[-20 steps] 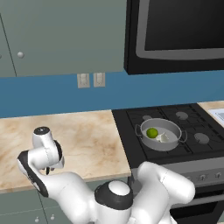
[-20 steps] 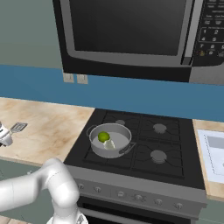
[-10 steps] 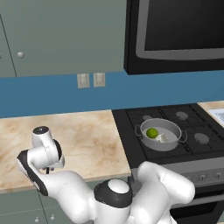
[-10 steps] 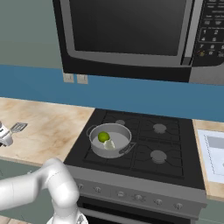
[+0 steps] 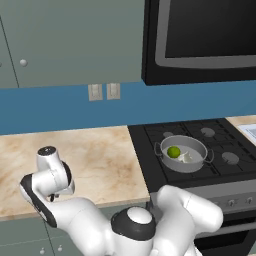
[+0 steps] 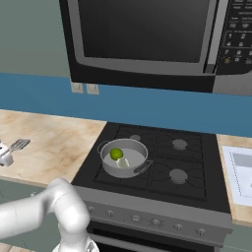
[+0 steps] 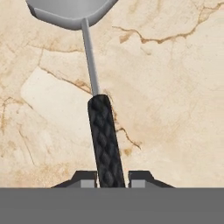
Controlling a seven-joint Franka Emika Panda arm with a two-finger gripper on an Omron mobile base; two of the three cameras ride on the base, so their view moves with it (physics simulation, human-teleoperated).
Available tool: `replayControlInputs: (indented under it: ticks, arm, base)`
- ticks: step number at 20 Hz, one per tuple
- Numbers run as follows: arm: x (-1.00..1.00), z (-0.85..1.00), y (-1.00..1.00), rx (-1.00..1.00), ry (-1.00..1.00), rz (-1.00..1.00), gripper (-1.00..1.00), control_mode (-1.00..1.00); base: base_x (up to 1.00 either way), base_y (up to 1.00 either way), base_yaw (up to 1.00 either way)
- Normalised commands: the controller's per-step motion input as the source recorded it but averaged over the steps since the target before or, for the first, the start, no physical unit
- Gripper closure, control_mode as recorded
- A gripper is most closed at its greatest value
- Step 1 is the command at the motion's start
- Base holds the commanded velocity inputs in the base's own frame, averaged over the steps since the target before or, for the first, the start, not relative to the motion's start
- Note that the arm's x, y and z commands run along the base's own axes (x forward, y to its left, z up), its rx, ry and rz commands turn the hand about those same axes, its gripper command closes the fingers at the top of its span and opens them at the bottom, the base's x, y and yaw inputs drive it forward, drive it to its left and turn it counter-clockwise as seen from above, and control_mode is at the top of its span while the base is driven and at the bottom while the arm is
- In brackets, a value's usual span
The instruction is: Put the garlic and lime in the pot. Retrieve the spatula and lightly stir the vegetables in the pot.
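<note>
The gripper (image 7: 113, 179) clenches the spatula (image 7: 101, 131) by its black handle; lift straight up, head at twelve o'clock, before swinging toward the pot (image 5: 183, 154).

lime (image 6: 116, 154), garlic (image 6: 123, 162) in pot (image 6: 135, 168); spatula (image 7: 103, 135) on counter

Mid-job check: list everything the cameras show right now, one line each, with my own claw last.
pot: 1, grey metal, on the stove's front left burner.
lime: 1, bright green, inside the pot.
garlic: 1, white-grey, inside the pot beside the lime.
spatula: 1, grey head, black handle, flat on the counter.
counter: 1, beige marble, left of the stove.
stove: 1, black.
microwave: 1, black, above the stove.
claw: 1, dark fingertips flanking the spatula handle's end.
</note>
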Motion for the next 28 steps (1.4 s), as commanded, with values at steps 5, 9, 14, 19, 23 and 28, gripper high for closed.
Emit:
replayControlInputs:
  ticks: [5,9,14,19,23,28]
  arm:
    - [-0.07,0.11,-0.07,0.0,0.08,0.0,1.0,-1.0]
    - [-0.23,0.54,-0.22,0.0,0.0,0.0,1.0,-1.0]
    - [-0.42,0.62,-0.31,0.04,0.0,0.0,1.0,-1.0]
    - [-0.6,0.6,-0.24,0.12,0.0,-0.06,1.0,-1.0]
    - [-0.59,0.56,-0.31,0.16,0.0,-0.13,1.0,-1.0]
    - [-0.57,0.47,-0.39,0.11,-0.03,-0.13,1.0,-1.0]
  base:
    - [0.0,0.0,0.0]
    - [0.0,0.0,0.0]
    - [0.0,0.0,0.0]
    - [0.0,0.0,0.0]
    - [0.0,0.0,0.0]
    - [0.0,0.0,0.0]
